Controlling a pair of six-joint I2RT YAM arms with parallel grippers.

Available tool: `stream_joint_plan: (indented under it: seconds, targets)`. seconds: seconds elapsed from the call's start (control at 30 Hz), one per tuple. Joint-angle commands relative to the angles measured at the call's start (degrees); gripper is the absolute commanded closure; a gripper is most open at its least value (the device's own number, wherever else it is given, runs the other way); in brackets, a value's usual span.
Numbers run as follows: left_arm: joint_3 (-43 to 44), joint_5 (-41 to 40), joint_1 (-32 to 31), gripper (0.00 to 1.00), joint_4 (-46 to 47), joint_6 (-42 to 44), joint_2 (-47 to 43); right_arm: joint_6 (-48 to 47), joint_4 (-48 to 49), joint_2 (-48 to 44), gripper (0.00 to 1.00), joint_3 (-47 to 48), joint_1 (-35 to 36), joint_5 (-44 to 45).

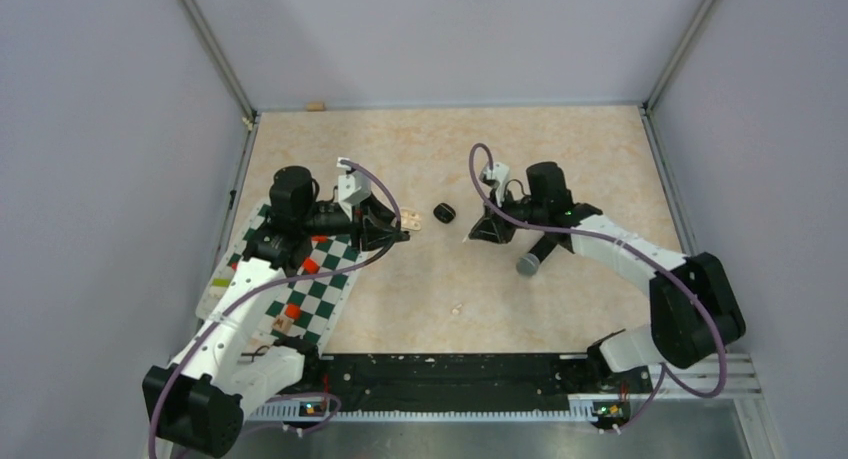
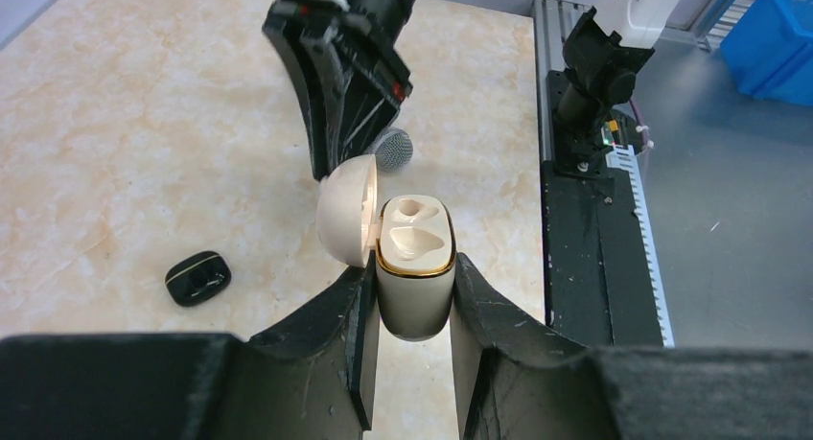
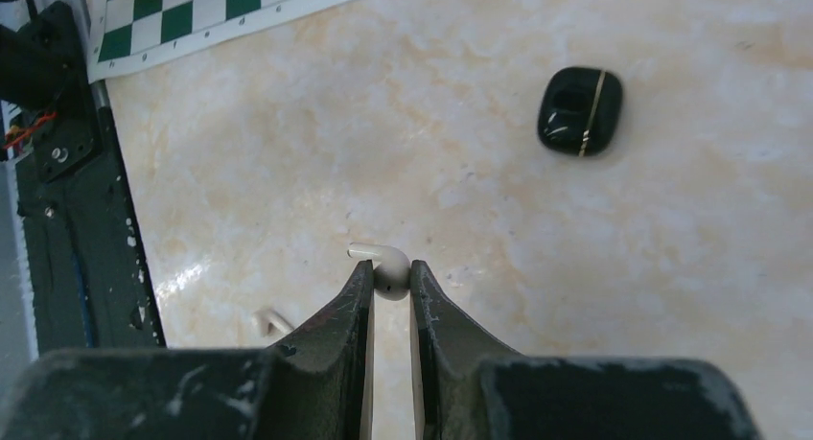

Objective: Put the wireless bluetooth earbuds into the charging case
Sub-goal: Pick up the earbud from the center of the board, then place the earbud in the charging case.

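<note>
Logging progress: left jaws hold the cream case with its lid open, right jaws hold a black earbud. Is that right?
No: the right wrist view shows the right gripper with its jaws on a white earbud, not black. The rest stands.

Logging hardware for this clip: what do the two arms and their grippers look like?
The left arm and right arm share white link shells and black joints; a purple cable trails along each. The left gripper and right gripper have scuffed matte black wedge fingers.
</note>
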Motion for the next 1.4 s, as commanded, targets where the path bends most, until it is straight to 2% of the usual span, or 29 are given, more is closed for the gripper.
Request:
stream_joint_plan:
  seconds: [0.0, 0.23, 0.4, 0.5, 0.67, 0.93, 1.37]
  targets:
    - [-0.24, -1.32, -0.65, 0.91, 4.94, -2.55, 1.15, 0.06, 3.01, -8.76, 1.0, 1.92, -1.43, 4.75]
    - [1.29, -4.16, -2.69, 0.91, 3.47, -0.87, 4.43, -7.06, -1.11, -18.52, 1.0, 7.11, -1.55, 14.61]
    - [8.7, -3.63, -5.51, 0.91, -7.78, 8.47, 9.87, -9.75, -4.05, -21.86, 1.0, 12.62, -1.35, 13.59]
    - [12.36, -1.9, -6.83, 0.91, -13.23, 12.22, 13.71, -11.59, -5.77, -22.44, 1.0, 15.07, 1.31, 14.51]
    - [12.63, -0.36, -8.52, 0.92, -10.54, 9.97, 17.31, -14.63, -3.58, -25.15, 1.0, 12.84, 8.22, 18.77]
    - [10.42, 1.43, -9.37, 0.93, -5.08, 6.22, 17.12, -9.01, 2.31, -27.77, 1.0, 7.55, 10.66, 15.05]
    - [6.09, -2.28, -9.4, 0.96, -3.7, 13.1, 14.9, -10.82, 1.21, -22.9, 1.0, 8.69, 18.9, 19.07]
